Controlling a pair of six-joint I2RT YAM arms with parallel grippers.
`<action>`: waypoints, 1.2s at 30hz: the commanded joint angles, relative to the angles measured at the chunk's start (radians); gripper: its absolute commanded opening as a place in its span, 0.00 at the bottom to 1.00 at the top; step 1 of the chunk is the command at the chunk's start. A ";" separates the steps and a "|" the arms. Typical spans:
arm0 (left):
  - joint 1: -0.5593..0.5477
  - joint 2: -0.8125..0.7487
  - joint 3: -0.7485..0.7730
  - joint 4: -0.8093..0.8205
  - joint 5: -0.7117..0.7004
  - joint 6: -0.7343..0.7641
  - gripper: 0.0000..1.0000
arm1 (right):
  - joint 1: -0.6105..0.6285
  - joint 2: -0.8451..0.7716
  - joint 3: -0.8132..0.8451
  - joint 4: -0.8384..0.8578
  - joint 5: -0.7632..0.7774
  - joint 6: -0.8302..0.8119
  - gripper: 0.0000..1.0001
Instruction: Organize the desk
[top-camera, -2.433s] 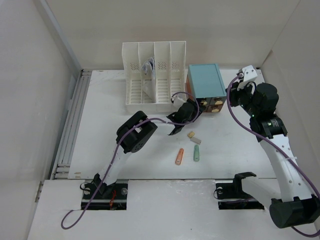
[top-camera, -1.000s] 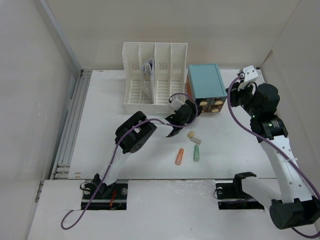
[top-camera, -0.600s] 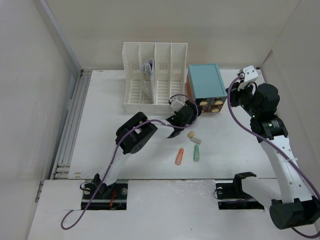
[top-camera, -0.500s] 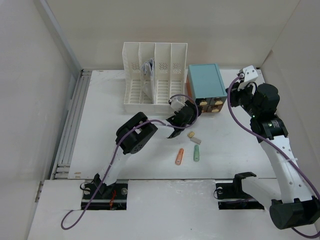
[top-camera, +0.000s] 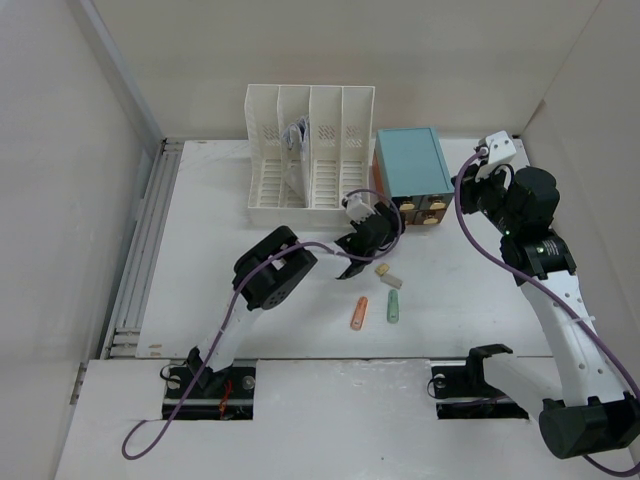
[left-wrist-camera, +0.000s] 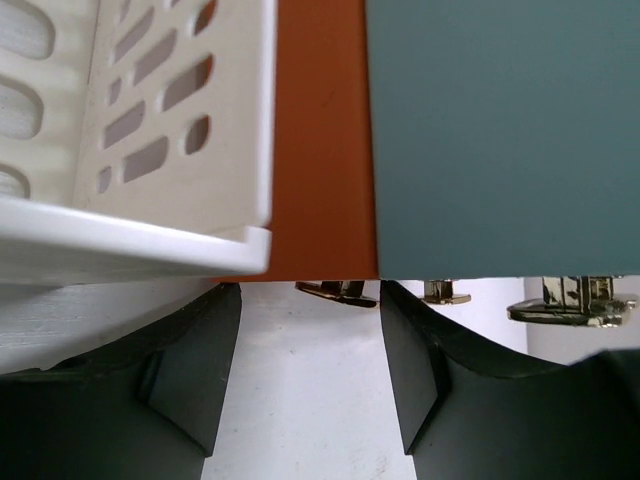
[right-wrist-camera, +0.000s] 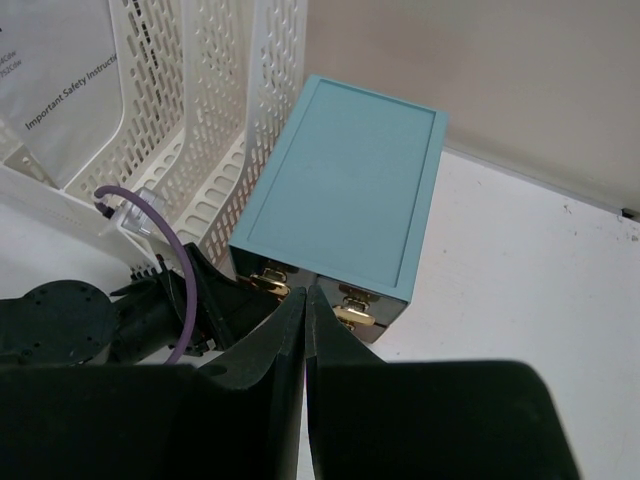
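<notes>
- The left jaws stand spread with a brass handle and bare worktop (top-camera: 215, 235) showing in the gap. The wrist view cuts off each dark finger (left-wrist-camera: 185, 375) at the bottom edge.
- Straight ahead of the left jaws is the drawer box (left-wrist-camera: 500, 130), so close that only its teal top, an orange side strip and brass handles (left-wrist-camera: 338, 290) show. Its front is hidden.
- Ahead and to the left of those jaws, a blurred corner of the file rack (left-wrist-camera: 150, 150) fills the upper left of the view. Its slots cannot be seen into from here.
- The right jaws are pressed together, with just a thin line between the two dark fingers (right-wrist-camera: 250, 400) and nothing seen pinched. In the top view the wrist body hides them.
- Beyond the right jaws stands the same box, and to their left the rack holds a printed sheet (right-wrist-camera: 60, 75), cut off by the frame.
- An orange marker (top-camera: 359, 314), a green marker (top-camera: 393, 306) and two small beige pieces (top-camera: 388, 276) lie behind the left jaws, toward the arm bases. Neither wrist view shows them, and the pieces are too small to identify.
- The worktop lies under both jaws, and the arms partly cover it.
</notes>
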 joint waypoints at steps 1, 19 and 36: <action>-0.009 -0.034 0.053 0.029 -0.062 0.090 0.55 | -0.004 -0.019 0.004 0.057 -0.014 -0.003 0.08; -0.009 0.018 0.144 -0.039 -0.042 0.076 0.51 | -0.004 -0.028 -0.006 0.057 -0.014 -0.012 0.08; -0.009 0.038 0.168 -0.088 -0.069 0.054 0.25 | -0.004 -0.038 -0.006 0.057 -0.014 -0.012 0.08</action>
